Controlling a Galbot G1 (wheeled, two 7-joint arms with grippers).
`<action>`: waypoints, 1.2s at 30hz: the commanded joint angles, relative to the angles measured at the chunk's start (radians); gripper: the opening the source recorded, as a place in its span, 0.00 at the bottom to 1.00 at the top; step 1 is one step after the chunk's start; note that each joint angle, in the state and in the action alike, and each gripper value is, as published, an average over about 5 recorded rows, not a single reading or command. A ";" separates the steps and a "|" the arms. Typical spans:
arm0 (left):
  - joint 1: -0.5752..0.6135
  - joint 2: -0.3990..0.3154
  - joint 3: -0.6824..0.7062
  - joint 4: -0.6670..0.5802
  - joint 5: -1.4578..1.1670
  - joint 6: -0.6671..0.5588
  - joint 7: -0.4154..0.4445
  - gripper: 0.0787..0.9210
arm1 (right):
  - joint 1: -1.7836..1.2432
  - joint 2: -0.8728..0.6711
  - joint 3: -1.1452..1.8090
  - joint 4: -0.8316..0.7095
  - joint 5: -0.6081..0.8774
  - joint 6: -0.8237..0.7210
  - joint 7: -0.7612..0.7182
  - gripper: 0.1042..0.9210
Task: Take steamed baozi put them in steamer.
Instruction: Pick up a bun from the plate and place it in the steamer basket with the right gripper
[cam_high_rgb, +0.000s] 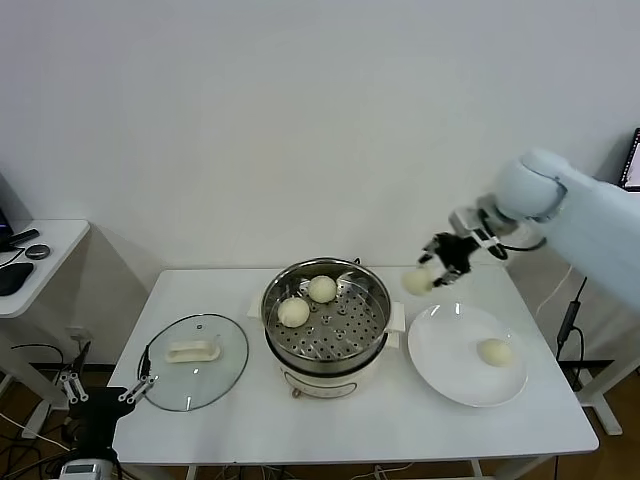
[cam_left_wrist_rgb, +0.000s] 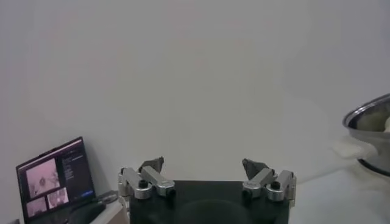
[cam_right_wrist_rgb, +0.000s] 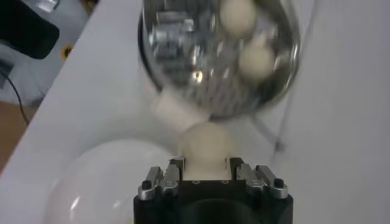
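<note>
Cream-white and smooth, one small round steamed bun (cam_high_rgb: 417, 282) sits pinched between the fingers of the right gripper (cam_high_rgb: 432, 272), lifted above the white surface (cam_high_rgb: 340, 425) between the flat round white plate (cam_high_rgb: 440, 350) and the shiny round steel steamer pot (cam_high_rgb: 326, 312). Two buns (cam_high_rgb: 293, 312) already lie on the perforated tray inside; a fourth (cam_high_rgb: 494, 351) waits on the plate. I'd call this the carrying step: next the arm needs to swing over the pot's rim, lower and let go clear of the two inside. The left gripper (cam_left_wrist_rgb: 207, 176) hangs low off the surface's left edge, fingers wide, holding nothing. From the right wrist, the held bun's near side is hidden behind the gripper body, and the steamer's cream base is mostly out of sight.
</note>
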 joint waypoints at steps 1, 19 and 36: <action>-0.005 -0.003 -0.004 0.005 -0.002 -0.001 0.001 0.88 | 0.173 0.233 -0.197 0.082 0.052 0.192 0.067 0.45; 0.002 -0.016 -0.030 0.016 -0.011 -0.010 0.001 0.88 | 0.017 0.471 -0.323 -0.111 -0.220 0.521 0.125 0.51; -0.006 -0.013 -0.032 0.048 -0.014 -0.024 0.000 0.88 | -0.048 0.458 -0.301 -0.155 -0.311 0.578 0.130 0.54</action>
